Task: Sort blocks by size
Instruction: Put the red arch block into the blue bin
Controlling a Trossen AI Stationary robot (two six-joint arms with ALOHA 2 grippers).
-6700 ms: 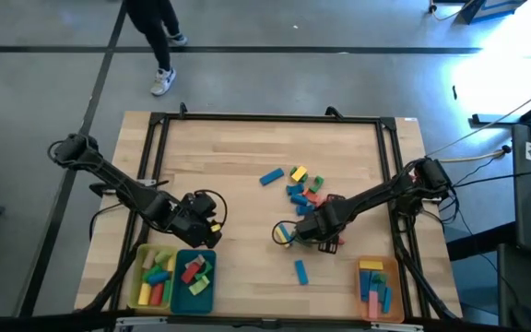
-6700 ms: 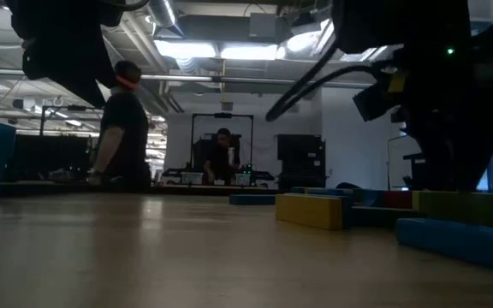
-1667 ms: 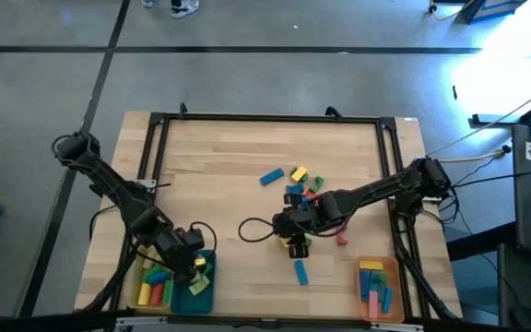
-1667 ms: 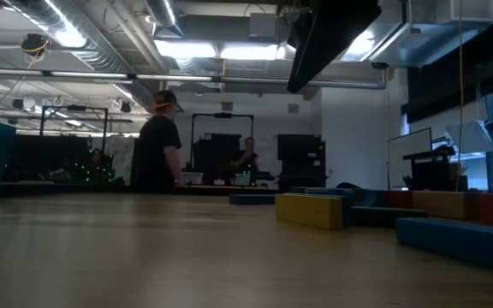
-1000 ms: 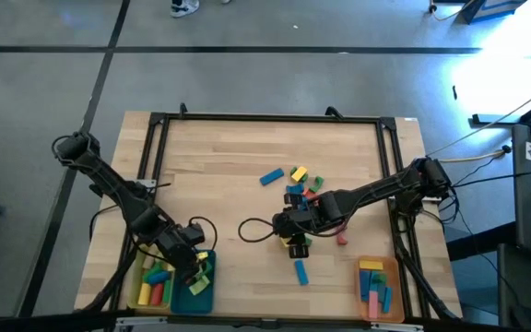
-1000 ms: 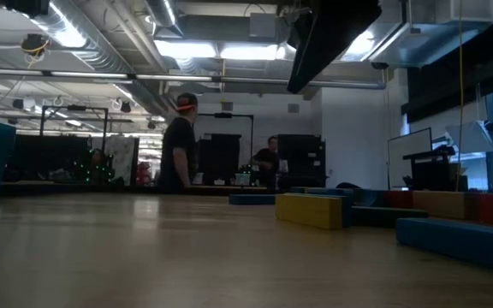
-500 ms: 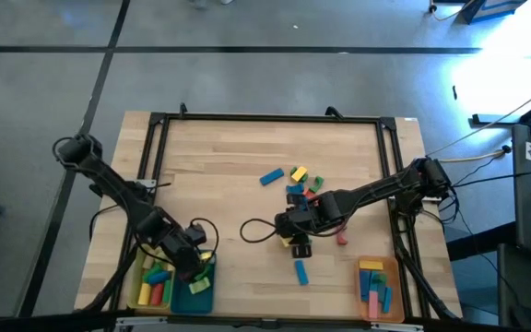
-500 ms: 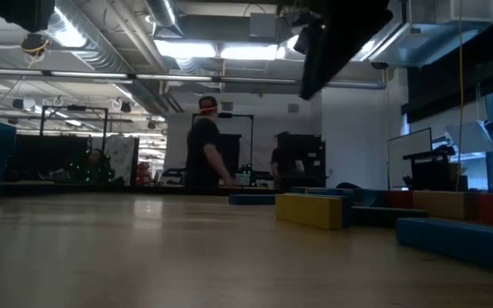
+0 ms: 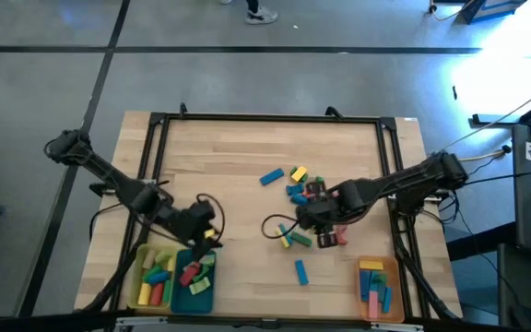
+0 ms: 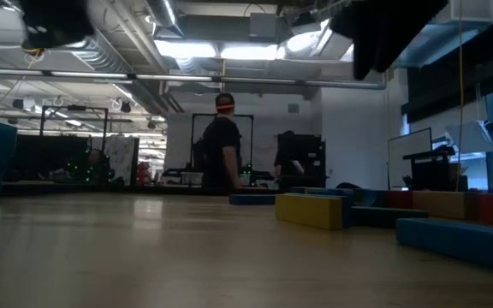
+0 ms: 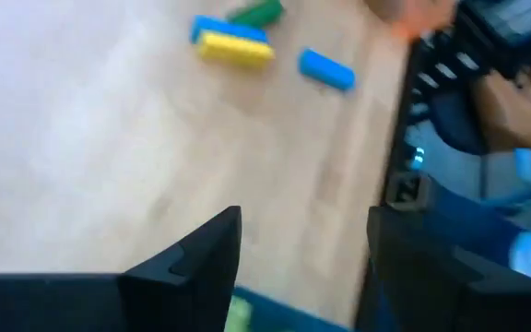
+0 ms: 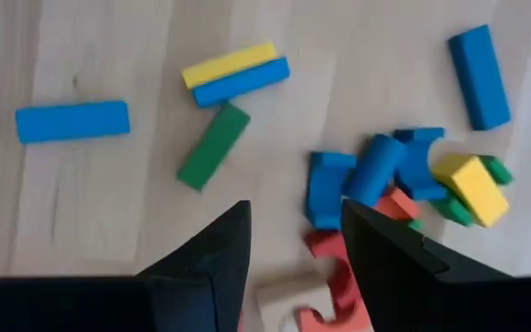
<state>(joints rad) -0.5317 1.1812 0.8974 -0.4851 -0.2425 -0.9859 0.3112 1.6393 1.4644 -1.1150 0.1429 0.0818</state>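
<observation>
Loose blocks lie on the wooden table (image 9: 229, 157): a cluster (image 9: 302, 187) right of centre, a yellow, a blue and a green bar (image 9: 289, 238) side by side, and a lone blue bar (image 9: 300, 271) nearer the front. My right gripper (image 9: 310, 218) hovers open between the cluster and the bars; in its wrist view (image 12: 295, 207) red arches (image 12: 332, 277) and a pale block (image 12: 289, 302) lie on the table below it. My left gripper (image 9: 206, 227) hangs open and empty (image 11: 304, 217) just beyond the teal tray (image 9: 194, 293).
A yellow tray (image 9: 138, 277) and the teal tray, both holding blocks, sit at the front left. An orange tray (image 9: 395, 288) with blocks sits at the front right. A black frame (image 9: 265, 117) rims the table. People stand in the room behind (image 10: 222, 145).
My left gripper has risen from over the teal tray and gone toward the table's far edge and a little right. My right gripper has lifted and gone toward the right edge, uncovering the yellow, blue and green bars it stood over. A person in the background has walked rightward.
</observation>
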